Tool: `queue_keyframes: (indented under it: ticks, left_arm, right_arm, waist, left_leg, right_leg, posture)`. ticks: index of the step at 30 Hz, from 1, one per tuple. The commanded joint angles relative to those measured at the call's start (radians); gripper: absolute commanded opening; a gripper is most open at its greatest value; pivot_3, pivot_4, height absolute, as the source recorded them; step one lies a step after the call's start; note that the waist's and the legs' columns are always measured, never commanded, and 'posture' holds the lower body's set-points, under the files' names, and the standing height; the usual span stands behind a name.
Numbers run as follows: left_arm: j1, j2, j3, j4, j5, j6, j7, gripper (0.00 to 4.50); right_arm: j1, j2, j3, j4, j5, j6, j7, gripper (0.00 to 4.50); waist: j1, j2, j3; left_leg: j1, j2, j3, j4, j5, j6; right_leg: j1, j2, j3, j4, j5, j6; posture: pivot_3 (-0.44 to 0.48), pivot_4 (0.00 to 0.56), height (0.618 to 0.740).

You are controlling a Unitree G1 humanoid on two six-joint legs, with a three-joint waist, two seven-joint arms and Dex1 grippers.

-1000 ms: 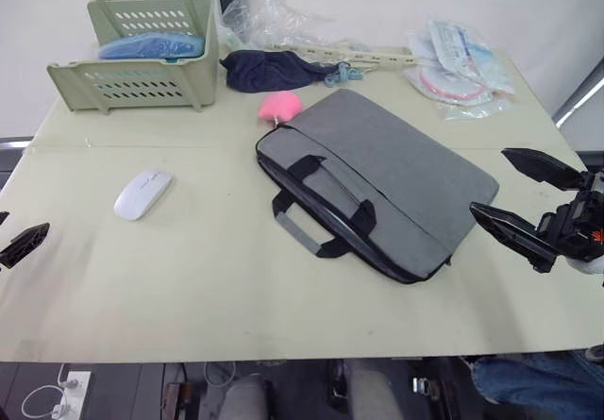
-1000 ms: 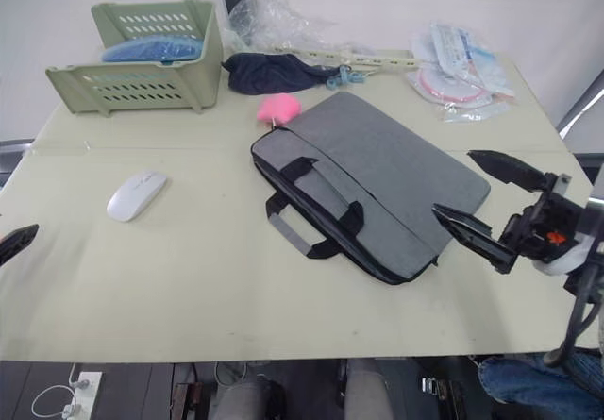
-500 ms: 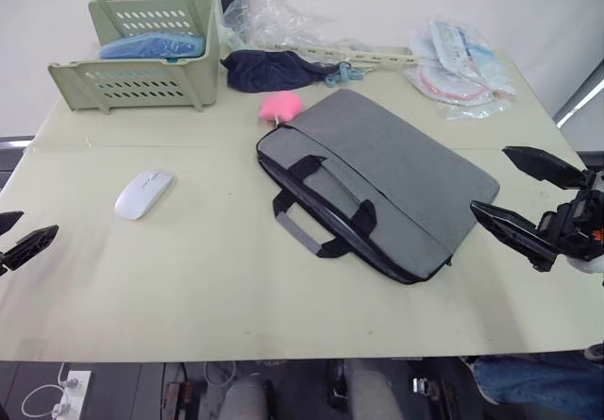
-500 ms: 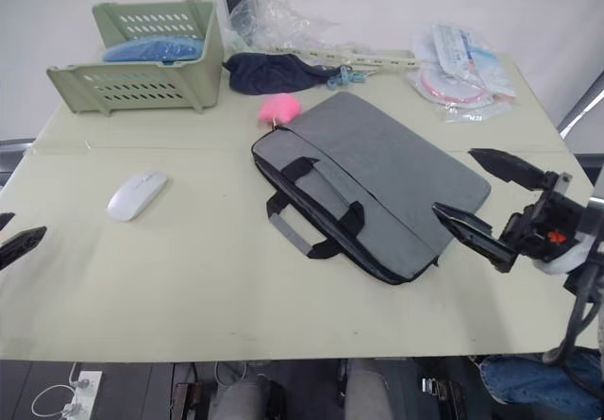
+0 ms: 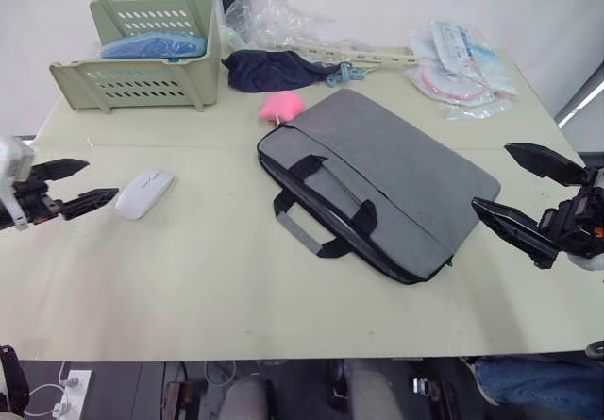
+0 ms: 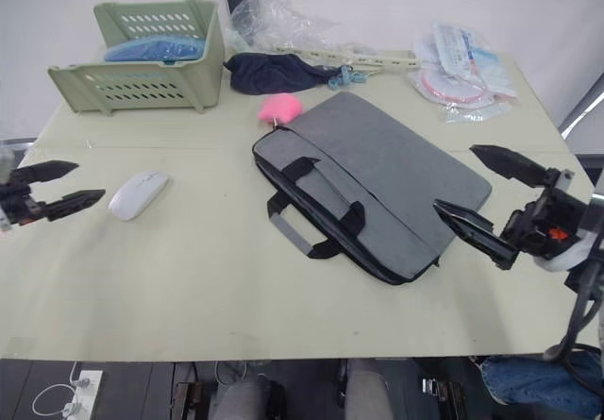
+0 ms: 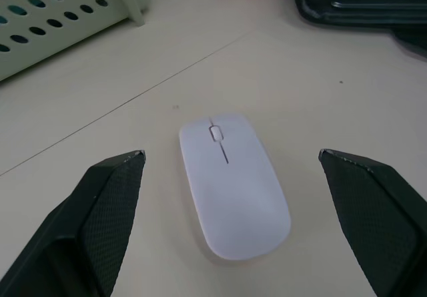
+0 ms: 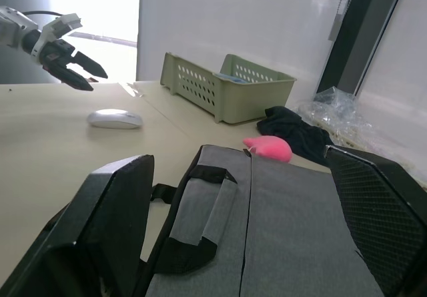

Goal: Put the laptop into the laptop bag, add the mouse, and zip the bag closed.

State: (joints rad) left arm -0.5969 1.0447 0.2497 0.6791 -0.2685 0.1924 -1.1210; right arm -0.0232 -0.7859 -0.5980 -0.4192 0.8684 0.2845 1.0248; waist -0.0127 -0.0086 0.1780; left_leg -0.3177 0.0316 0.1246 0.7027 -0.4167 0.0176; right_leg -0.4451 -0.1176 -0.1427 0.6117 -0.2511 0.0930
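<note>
room: pale plain wall right behind, a dark upright strip up by the far edge, dark floor with a power strip and cable showing under the near edge.
worktop [image 5: 189,288]: pale greenish-cream, matte, a seam line running across it; near half is mostly bare, the clutter sits along the far edge.
far edge stuff: green slotted basket [image 5: 137,57] with something blue in it, dark navy cloth [image 5: 269,69], crinkly clear plastic [image 5: 274,14], sealed packets [image 5: 462,61], and a pink fluffy lump [image 5: 280,107] touching the bag's far corner.
laptop bag [image 5: 396,179]: grey, lying flat at an angle mid-worktop, straps flopped toward the near side. looks filled out, but can't see the laptop, so not sure it's inside.
mouse [image 5: 143,193]: white, sitting on the worktop well left of the bag, not touched by anything.
left tool [image 5: 81,184]: fingers spread wide, released, just beside the mouse; in the wrist view the mouse [image 7: 233,183] sits right between the two fingers.
right tool [image 5: 524,189]: also released, fingers wide apart, hovering at the bag's right end, holding nothing.
step: looks like the mouse pickup.
next move: probably ease forward so the fingers straddle the mouse, then close gently. it's smooth and rounded, so could squirt out.
</note>
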Motion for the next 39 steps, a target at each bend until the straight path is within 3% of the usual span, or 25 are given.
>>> queue_keyframes:
  ticks: [1,7,17,26,39]
  left_arm:
    - [-0.040,-0.002,-0.041,-0.034,0.040,0.085,0.057,4.50]
    - [-0.063,-0.049,-0.127,-0.082,0.115,0.199,0.162,4.50]
    - [-0.120,-0.159,-0.141,-0.132,0.104,0.296,0.241,4.50]
    - [-0.151,-0.192,-0.173,-0.078,0.141,0.283,0.269,4.50]
    - [-0.180,-0.191,-0.229,0.052,0.211,0.118,0.215,4.50]
  right_arm:
    - [-0.002,-0.018,-0.034,-0.023,0.002,-0.009,-0.009,4.47]
    - [0.000,-0.021,-0.035,-0.033,0.003,-0.003,-0.020,4.47]
    - [0.003,-0.026,-0.038,-0.044,0.003,0.001,-0.030,4.47]
    - [0.011,-0.026,-0.036,-0.052,0.007,0.001,-0.034,4.47]
    - [0.018,-0.026,-0.038,-0.049,0.000,-0.005,-0.025,4.47]
  waist:
    - [0.001,0.000,0.000]
    - [0.009,0.000,0.000]
    - [0.017,0.000,0.000]
    - [0.014,0.000,0.000]
    - [0.016,0.000,0.000]
  left_leg:
    - [0.000,0.000,0.000,0.000,0.000,0.000]
    - [0.000,0.000,0.000,0.001,0.000,0.000]
    - [-0.002,0.000,-0.001,0.005,0.000,0.000]
    - [-0.002,0.000,-0.001,0.005,0.000,0.000]
    - [-0.002,0.000,-0.001,0.006,0.000,0.000]
  right_leg:
    - [0.000,0.000,0.001,0.000,0.000,0.000]
    - [0.000,0.000,0.001,0.000,0.000,0.000]
    - [0.000,0.000,0.001,0.001,0.000,0.000]
    - [0.001,0.000,0.002,0.001,0.000,0.000]
    - [0.001,0.000,0.002,0.001,0.000,0.000]
  posture:
    - [0.000,0.150,0.740]
    - [0.000,0.150,0.740]
    - [0.000,0.150,0.740]
    - [0.000,0.150,0.740]
    - [0.000,0.150,0.740]
